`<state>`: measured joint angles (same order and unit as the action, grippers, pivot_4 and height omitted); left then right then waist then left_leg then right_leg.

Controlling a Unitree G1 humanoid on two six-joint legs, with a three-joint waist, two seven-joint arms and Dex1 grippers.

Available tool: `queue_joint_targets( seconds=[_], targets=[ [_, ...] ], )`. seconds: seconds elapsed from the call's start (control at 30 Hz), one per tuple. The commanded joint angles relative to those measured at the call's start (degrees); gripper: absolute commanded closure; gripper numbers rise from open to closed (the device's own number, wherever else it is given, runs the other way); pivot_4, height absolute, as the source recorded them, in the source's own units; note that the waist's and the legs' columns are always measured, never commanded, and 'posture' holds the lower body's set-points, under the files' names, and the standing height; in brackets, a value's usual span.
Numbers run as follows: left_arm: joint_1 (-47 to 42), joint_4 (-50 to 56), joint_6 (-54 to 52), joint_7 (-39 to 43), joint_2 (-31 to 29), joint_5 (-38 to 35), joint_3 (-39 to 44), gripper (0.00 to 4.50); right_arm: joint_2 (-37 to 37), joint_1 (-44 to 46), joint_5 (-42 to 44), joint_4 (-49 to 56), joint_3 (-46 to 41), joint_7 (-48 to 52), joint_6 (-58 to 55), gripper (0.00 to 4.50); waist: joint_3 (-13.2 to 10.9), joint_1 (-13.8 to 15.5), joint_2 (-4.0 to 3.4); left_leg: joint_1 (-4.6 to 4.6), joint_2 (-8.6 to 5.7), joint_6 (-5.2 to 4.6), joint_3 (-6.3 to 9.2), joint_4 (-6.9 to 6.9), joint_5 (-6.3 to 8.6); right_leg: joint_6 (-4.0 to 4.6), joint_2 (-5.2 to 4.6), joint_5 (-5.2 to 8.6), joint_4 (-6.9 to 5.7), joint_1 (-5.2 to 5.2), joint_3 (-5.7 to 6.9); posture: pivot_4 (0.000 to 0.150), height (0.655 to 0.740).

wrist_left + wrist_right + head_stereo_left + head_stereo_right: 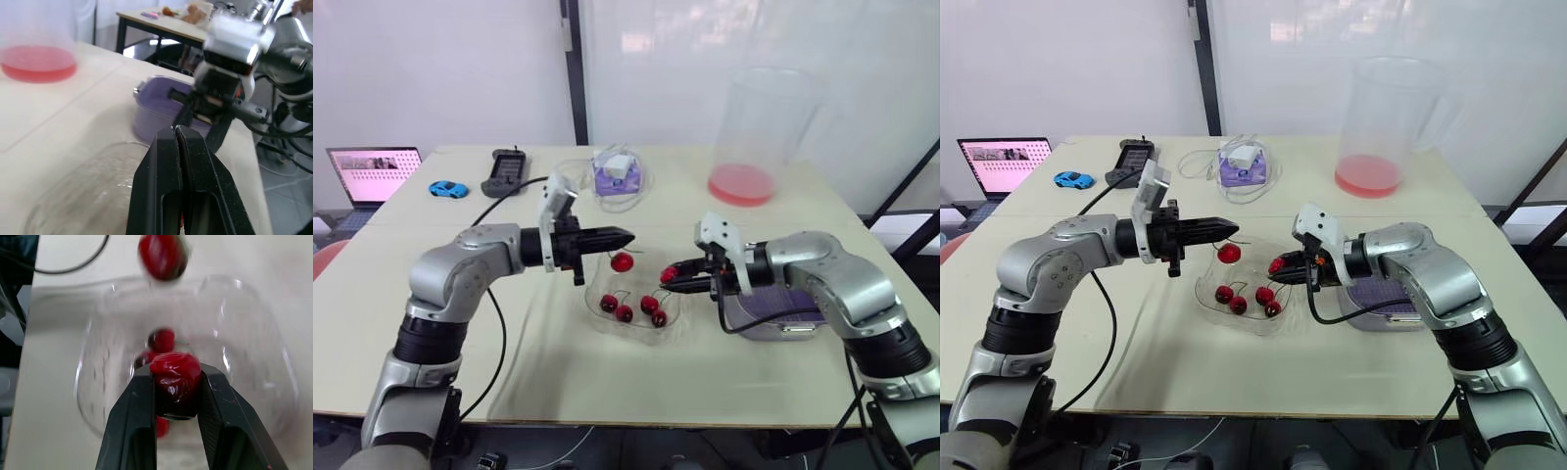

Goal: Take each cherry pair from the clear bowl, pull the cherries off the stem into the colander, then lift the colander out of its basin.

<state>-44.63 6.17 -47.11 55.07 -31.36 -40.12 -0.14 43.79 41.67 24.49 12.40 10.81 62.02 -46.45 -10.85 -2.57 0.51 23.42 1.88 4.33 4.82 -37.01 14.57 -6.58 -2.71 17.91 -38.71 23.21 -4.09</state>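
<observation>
The left end effector has its two black fingers pressed tight together above the clear plastic bowl. A round red cherry hangs just under its tip, probably by a stem too thin to see well. The right end effector squeezes a second red cherry over the bowl's edge. Four more small red cherries lie in the bowl. The purple colander sits on the pale desk beside the bowl.

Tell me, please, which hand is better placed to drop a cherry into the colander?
Right: its hand is shut on a cherry, and the purple colander sits just beside that arm. The left hand is farther from it.
</observation>
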Motion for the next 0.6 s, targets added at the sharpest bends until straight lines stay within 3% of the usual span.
queue_joint_targets(
  seconds=[0.03, 0.23, 0.43, 0.6],
  targets=[
    [-0.32, 0.48, 1.67, 0.49, -0.11, 0.01, 1.11, 4.50, 0.74, 0.84, 1.22, 3.35, -2.72, -1.05, -0.96, 3.50, 0.00, -0.01, 0.00, 0.00, 0.01, 0.00, 0.00, 0.00, 0.00, 0.00, 0.02, 0.00, 0.00, 0.00, 0.00, 0.150, 0.7332],
    [-0.42, -0.01, 2.35, 0.32, 0.22, 0.20, 1.05, 4.50, 6.49, 2.85, 3.59, 3.69, -10.01, -1.46, -3.80, 3.50, -0.01, 0.63, 0.00, 0.03, -0.02, 0.00, 0.00, -0.03, 0.00, 0.00, -0.05, 0.00, 0.01, -0.02, 0.01, 0.150, 0.7332],
    [-0.25, 0.12, 3.37, -0.17, 0.45, 0.32, 1.46, 4.50, 21.59, -0.20, -5.30, -6.12, -10.53, 0.95, 3.45, 3.50, -0.01, 1.25, 0.01, 0.04, -0.03, -0.03, -0.05, -0.01, 0.02, -0.01, -0.05, 0.00, 0.12, -0.03, 0.00, 0.150, 0.7332],
    [-0.06, 0.02, 4.25, -0.32, 0.94, 0.54, 1.36, 4.50, 24.27, -6.23, -9.71, -10.86, -8.83, 1.88, 10.25, 3.50, -0.02, 1.01, -0.02, 0.00, -0.01, -0.06, -0.11, -0.01, 0.03, -0.01, -0.02, 0.00, 0.15, -0.04, -0.06, 0.150, 0.7332]
  ],
)
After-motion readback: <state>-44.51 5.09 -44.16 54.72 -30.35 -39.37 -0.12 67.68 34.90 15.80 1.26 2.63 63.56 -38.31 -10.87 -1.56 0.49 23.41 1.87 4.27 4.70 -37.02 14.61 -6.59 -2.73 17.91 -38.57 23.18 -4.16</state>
